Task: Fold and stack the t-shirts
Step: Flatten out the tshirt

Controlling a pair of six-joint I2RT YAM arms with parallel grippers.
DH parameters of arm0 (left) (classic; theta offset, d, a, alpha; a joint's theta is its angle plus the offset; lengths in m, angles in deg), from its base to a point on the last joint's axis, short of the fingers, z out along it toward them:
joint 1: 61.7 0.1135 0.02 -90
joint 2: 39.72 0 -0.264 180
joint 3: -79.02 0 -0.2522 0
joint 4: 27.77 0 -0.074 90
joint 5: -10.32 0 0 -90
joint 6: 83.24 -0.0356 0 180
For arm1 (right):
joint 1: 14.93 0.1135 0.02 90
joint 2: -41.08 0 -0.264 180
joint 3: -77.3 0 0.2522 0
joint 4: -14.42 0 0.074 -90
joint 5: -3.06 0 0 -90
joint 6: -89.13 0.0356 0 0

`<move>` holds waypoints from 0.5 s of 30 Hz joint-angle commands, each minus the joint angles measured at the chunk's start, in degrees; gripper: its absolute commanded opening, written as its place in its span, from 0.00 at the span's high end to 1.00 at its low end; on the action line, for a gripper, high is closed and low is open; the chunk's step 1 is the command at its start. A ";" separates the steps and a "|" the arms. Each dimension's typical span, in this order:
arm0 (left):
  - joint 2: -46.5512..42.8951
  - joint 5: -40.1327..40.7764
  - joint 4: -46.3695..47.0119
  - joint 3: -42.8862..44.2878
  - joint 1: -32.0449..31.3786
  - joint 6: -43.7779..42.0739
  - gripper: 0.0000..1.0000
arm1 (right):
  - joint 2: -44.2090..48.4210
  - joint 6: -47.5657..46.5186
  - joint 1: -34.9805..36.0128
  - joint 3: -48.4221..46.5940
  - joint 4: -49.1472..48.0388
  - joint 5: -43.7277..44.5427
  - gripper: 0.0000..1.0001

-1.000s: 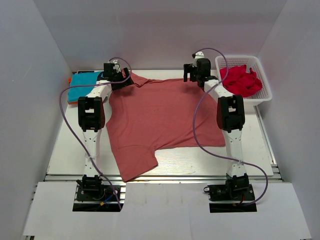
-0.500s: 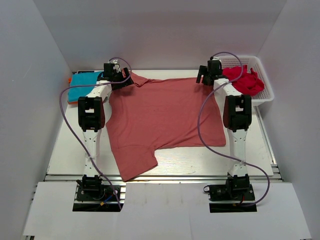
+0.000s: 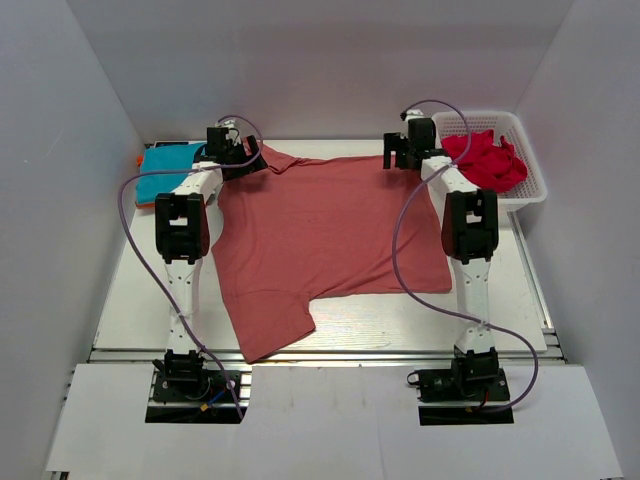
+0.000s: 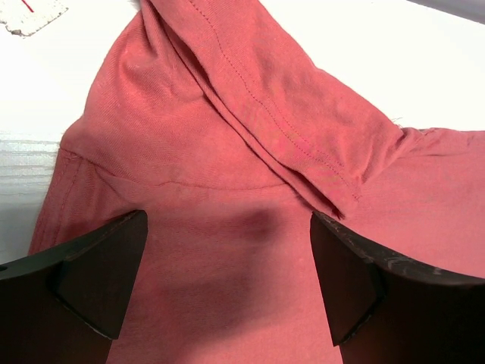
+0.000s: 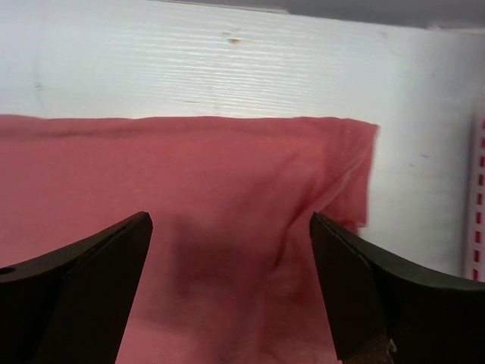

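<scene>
A salmon-red t-shirt (image 3: 320, 235) lies spread on the white table between the arms. My left gripper (image 3: 240, 160) is open above its far left corner, where a sleeve (image 4: 288, 121) lies folded over the cloth (image 4: 227, 288). My right gripper (image 3: 405, 155) is open above the far right corner (image 5: 341, 174) of the shirt, with the cloth (image 5: 227, 250) below the jaws. Neither gripper holds anything. A folded blue shirt (image 3: 165, 170) lies at the far left. Crumpled red shirts (image 3: 485, 160) fill a white basket (image 3: 530, 190) at the far right.
The basket's rim shows at the right edge of the right wrist view (image 5: 477, 197). Grey walls close the table on three sides. An orange item (image 3: 137, 160) peeks out beside the blue shirt. Bare table (image 3: 380, 320) lies in front of the shirt.
My right gripper moved a little right, then slightly back left, over the shirt's far right corner. The left arm and the shirt have not moved.
</scene>
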 commanded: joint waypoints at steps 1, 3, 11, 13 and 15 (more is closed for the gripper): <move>1.02 0.22 -7.41 -3.67 0.70 0.37 0.01 | 6.25 -4.72 3.00 0.22 -3.08 -1.12 0.10; -0.04 0.22 -6.28 -3.67 0.70 0.37 0.01 | 6.25 -3.42 3.70 0.92 -2.82 -0.94 0.10; -1.37 -6.88 -5.83 -0.34 0.00 -1.02 0.01 | 8.79 11.01 3.53 7.24 2.28 -5.86 0.10; -1.36 -6.90 -6.45 0.37 -0.61 -1.99 0.01 | 9.41 12.23 3.18 9.88 2.55 -3.40 0.10; -1.36 -9.35 -5.92 0.37 -1.15 -2.79 0.01 | 9.59 12.59 2.83 11.82 3.07 -3.31 0.10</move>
